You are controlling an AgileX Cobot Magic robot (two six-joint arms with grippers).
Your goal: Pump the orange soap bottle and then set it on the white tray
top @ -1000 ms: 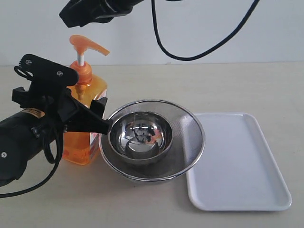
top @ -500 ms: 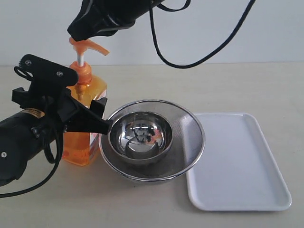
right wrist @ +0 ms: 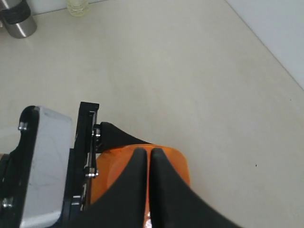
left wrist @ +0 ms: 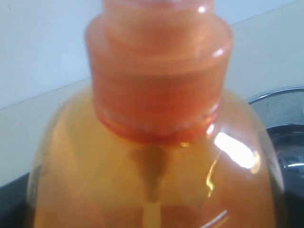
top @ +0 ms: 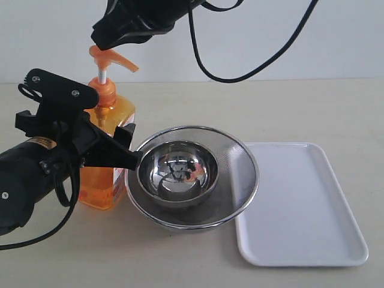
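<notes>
1. The tall translucent orange soap bottle, with an orange pump head and a white stem, stands upright in the left part of the pale counter, as the exterior view shows it. It is just beside two round steel bowls, the small one nested in the wide one.
2. The flat white plastic tray lies on the other side of the bowls, toward the right part of the counter, and nothing is on it.
3. The left tool is clenched around the body of the orange soap bottle, one finger on each side, below the shoulder.
4. The right tool has its fingers pressed together. It rests on top of the pump head, and the white stem is fully out, so the pumping seems not yet done.
5. The bottle looks nearly full, so it is probably rather heavy for its size.
6. The plastic wall is smooth and may be slippery, and it could give a little under a hard squeeze.
7. The bottle is tall and narrow, so a push that is not straight down could tip it; the side grip helps here.
8. For the carry to the tray, the wide body below the shoulder appears the best place to hold. The pump head and stem are less suitable, because they move.
</notes>
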